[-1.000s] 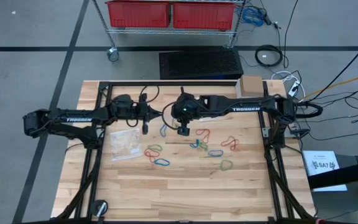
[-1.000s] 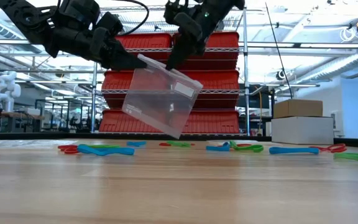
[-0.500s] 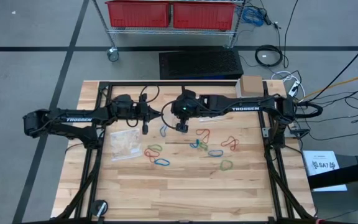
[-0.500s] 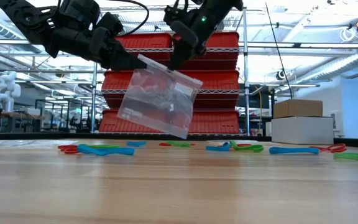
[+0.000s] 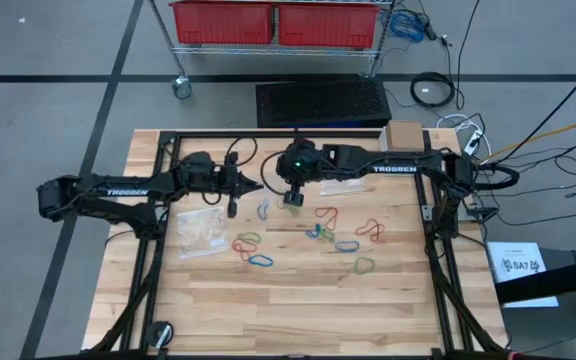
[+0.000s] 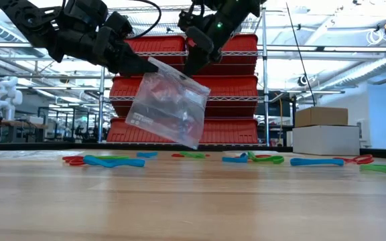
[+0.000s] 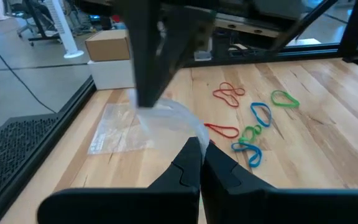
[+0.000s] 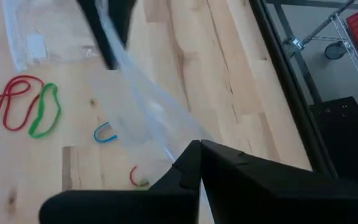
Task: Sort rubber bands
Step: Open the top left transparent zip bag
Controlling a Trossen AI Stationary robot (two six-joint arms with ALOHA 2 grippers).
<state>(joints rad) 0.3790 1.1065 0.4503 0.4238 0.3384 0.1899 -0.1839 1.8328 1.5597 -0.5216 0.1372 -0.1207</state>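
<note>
The left claw (image 6: 146,65) is pinched together on one top corner of a clear plastic bag (image 6: 168,107), and the right claw (image 6: 191,67) is clamped on the other top corner, so the bag hangs between them above the tabletop (image 5: 298,300), tilted with its lower end clear of the wood. Something red shows dimly through the bag's film; what it is cannot be told.

Both arms carry white TROSSEN lettering. They reach in from opposite sides along the far part of the tabletop, their wrists meeting near the middle.

The rubber bands (image 5: 313,240) lie loose on the wood just below the claws in the high view, red, blue and green loops scattered toward the right side. A second clear bag (image 5: 201,232) lies flat to their left. A cardboard box (image 5: 405,136) sits at the far right corner.
</note>
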